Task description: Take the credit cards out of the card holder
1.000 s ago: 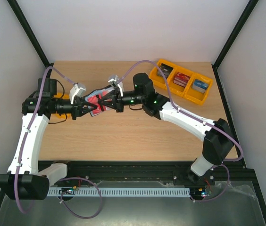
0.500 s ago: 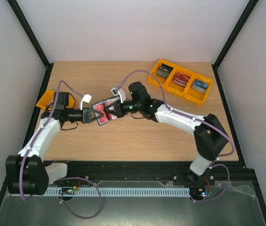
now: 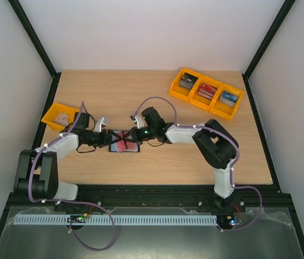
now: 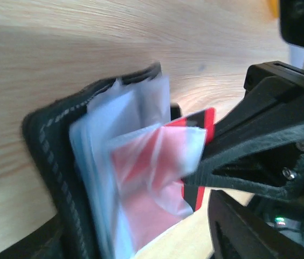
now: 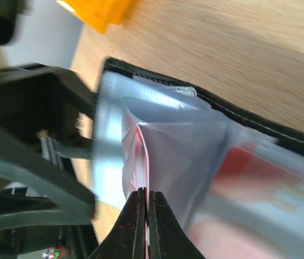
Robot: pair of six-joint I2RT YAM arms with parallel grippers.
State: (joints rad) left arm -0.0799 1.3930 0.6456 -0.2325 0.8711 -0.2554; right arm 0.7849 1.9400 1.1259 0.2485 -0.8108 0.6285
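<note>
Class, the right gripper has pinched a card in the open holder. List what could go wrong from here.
1. The right gripper seems to pinch the crumpled clear sleeve together with the credit card; pulling may tear the sleeve.
2. The left gripper has its jaws apart beside the card holder, so the holder could drag along instead of releasing the card.

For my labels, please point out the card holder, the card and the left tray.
Card holder (image 4: pixel 44 140): left wrist view, black edge.
Card (image 4: pixel 199 117): left wrist view, red corner.
Left tray (image 3: pixel 48 118): top view, rim.
</note>
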